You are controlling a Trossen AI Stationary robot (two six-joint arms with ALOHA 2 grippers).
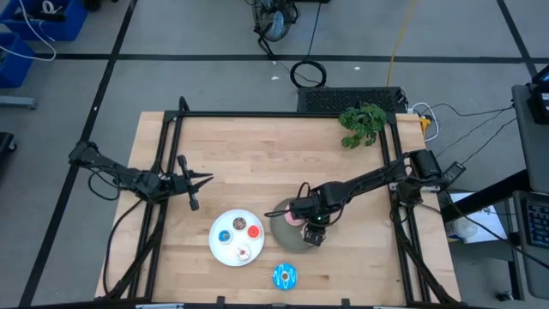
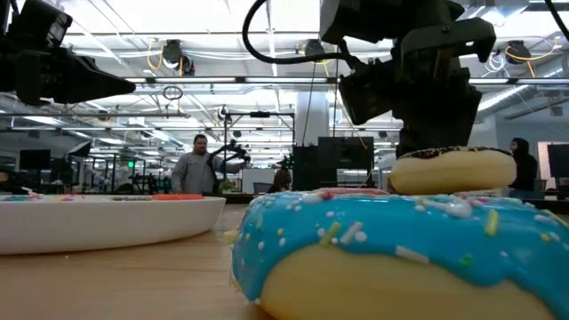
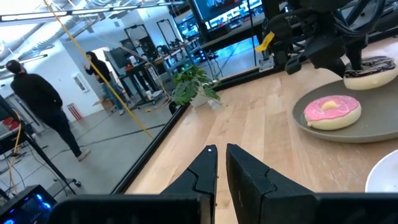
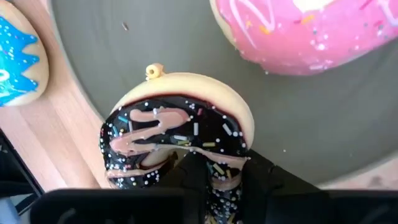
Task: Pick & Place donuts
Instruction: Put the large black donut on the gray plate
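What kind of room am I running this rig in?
Probably an open robotics lab or workshop: exposed ceiling lights and ducts, rows of workbenches with monitors, people standing among them, and cables across the floor.

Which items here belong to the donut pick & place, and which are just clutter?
Job items:
- brown donut, at right gripper, on grey plate
- pink donut, same plate
- blue donut, on table
- tiny donuts on white plate

Lying about:
- plant sprig
- left gripper, idle
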